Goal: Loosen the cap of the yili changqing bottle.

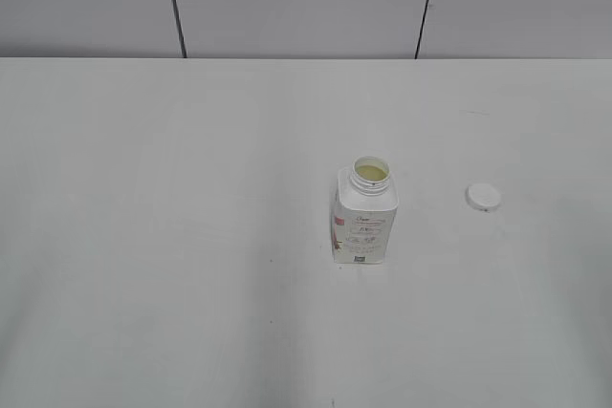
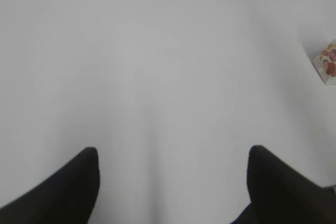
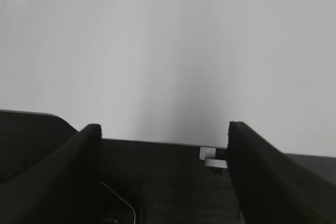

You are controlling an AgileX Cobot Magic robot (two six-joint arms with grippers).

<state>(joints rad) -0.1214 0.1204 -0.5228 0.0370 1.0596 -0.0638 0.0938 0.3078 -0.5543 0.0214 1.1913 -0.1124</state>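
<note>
Cap [image 1: 483, 197] off, beside bottle [image 1: 363, 215]

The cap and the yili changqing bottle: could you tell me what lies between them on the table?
Nothing: in the exterior view, bare white table separates the bottle from the cap.

The bottle [image 1: 364, 222] carries pink marks and small dark print on its label, all too small to read.

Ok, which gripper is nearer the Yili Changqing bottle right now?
Left, probably. The left gripper has the bottle at its view's right edge, off to its right. The right gripper sees it only in the far top-left corner, farther ahead. Neither touches it.
</note>
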